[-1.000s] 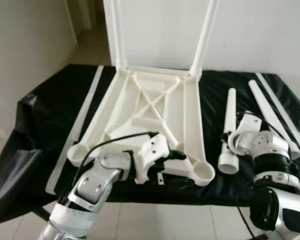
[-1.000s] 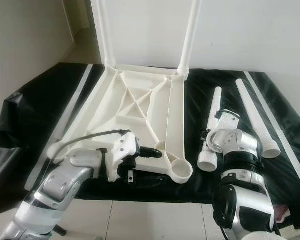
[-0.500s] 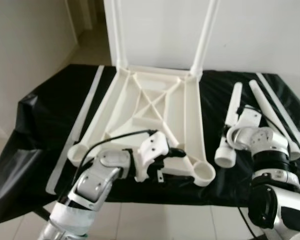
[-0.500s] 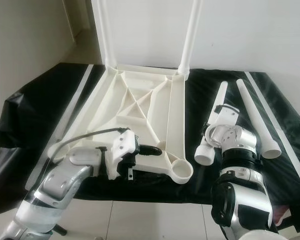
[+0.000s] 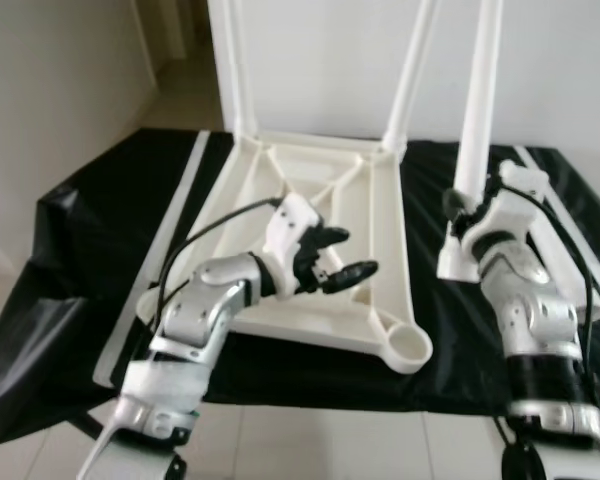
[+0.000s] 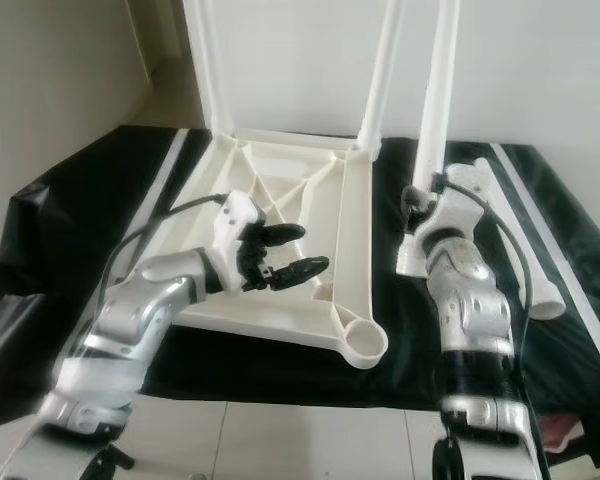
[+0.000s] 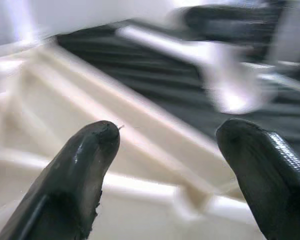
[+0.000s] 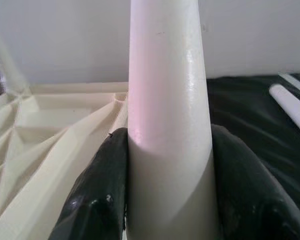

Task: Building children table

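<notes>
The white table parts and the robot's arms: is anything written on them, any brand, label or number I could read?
None can be read.
Upturned white tabletop: plain ribbed plastic, no print.
Table leg in the right claw: bare, only small specks.
Loose leg on the black sheet: no marking.
Left claw and silver arms: no legible lettering; the left wrist view is blurred.

My left arm bends at the elbow and reaches forward, its left gripper (image 5: 342, 254) raised, fingers (image 7: 85, 170) spread apart and empty. My right arm stands nearly upright at the right, forearm lifted, right gripper (image 5: 463, 212) clamped around a white leg (image 8: 167, 120); how squarely the pads sit looks unclear.
</notes>
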{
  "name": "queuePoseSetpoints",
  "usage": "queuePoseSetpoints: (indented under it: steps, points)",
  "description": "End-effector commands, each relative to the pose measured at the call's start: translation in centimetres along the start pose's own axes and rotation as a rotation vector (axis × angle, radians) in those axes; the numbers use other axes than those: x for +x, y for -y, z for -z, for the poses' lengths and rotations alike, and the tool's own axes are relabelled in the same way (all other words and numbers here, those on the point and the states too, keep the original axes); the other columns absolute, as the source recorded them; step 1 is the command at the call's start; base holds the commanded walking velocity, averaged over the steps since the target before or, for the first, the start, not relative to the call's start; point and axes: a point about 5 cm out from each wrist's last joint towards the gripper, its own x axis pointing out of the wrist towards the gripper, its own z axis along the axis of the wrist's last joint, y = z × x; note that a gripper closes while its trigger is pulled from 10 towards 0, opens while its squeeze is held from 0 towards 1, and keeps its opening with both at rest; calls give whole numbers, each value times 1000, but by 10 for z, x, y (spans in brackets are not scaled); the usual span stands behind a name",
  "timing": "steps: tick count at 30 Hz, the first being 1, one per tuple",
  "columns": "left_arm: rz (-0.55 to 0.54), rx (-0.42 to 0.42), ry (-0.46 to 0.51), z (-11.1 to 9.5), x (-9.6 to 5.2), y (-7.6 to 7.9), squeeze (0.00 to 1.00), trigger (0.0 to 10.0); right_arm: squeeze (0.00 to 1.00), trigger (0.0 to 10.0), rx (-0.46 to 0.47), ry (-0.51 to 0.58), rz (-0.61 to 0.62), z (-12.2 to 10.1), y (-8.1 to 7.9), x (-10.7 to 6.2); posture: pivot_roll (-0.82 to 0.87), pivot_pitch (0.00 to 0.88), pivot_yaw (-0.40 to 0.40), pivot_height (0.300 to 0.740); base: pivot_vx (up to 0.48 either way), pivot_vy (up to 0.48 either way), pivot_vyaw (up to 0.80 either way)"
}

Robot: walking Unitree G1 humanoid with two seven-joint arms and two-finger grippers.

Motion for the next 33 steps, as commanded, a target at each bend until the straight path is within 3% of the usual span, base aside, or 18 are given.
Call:
queuePoseSetpoints:
  steps: [1,11,19,26,29,30,33]
  points:
    - [-90,14,-9,0,1,-13,0,10000,0,10000,-37,76,-15,-8,-3,-5,-28,0,11,740,0,0,0]
    - [-175,-27,-2,-14,20,-26,0,10000,0,10000,-45,155,-138,-10,-23,-18,-45,0,25,740,0,0,0]
    - [-169,-117,-13,-19,42,-20,0,10000,0,10000,-10,203,-273,-15,-41,-27,-49,0,30,740,0,0,0]
    - [-192,-68,-31,-26,56,-19,0,10000,0,10000,61,231,-406,-22,-55,-34,-47,0,29,740,0,0,0]
    - [-180,-61,-5,-36,60,-19,0,10000,0,10000,70,217,-434,-20,-58,-37,-43,0,24,740,0,0,0]
    - [-165,-65,30,-49,62,-21,0,10000,0,10000,103,188,-475,-16,-61,-44,-39,0,21,740,0,0,0]
    - [-162,-66,39,-53,62,-21,0,10000,0,10000,112,180,-486,-15,-61,-46,-39,0,21,740,0,0,0]
